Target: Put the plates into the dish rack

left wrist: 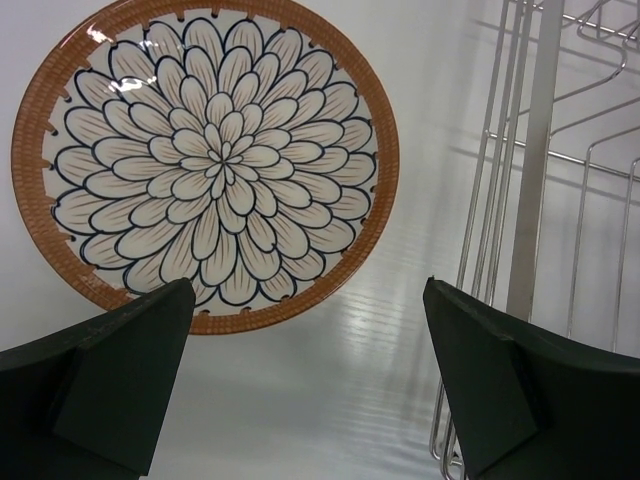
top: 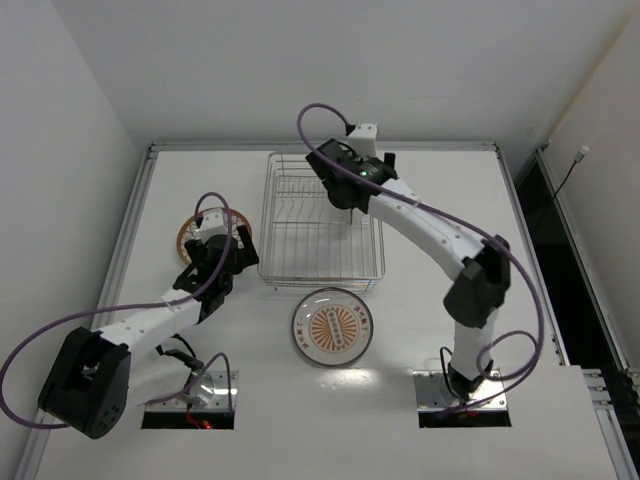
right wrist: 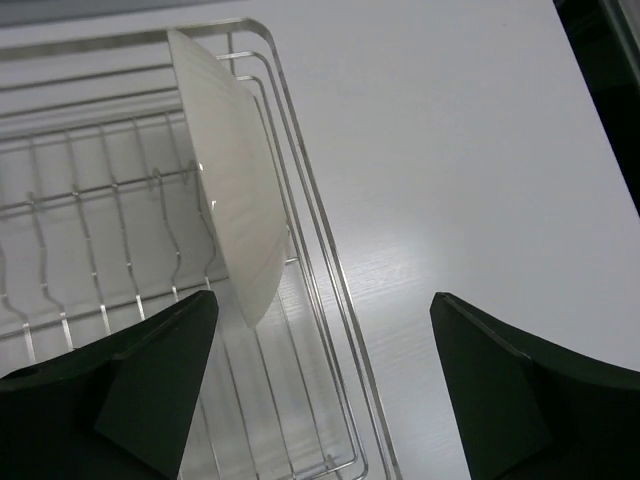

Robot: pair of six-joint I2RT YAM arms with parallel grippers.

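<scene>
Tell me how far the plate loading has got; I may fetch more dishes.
Done: one plate stands on edge in the dish rack, the right claw open and clear of it. In hand: nothing gripped; the open left claw hovers over a flower-patterned plate beside the rack. Left: that one and the larger plate lying flat.

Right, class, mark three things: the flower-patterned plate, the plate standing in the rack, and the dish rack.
flower-patterned plate [left wrist: 205,160]: left wrist view, centre of its petal face.
standing plate [right wrist: 235,190]: right wrist view, middle of its white underside.
dish rack [top: 315,245]: top view, bare wire floor.
</scene>
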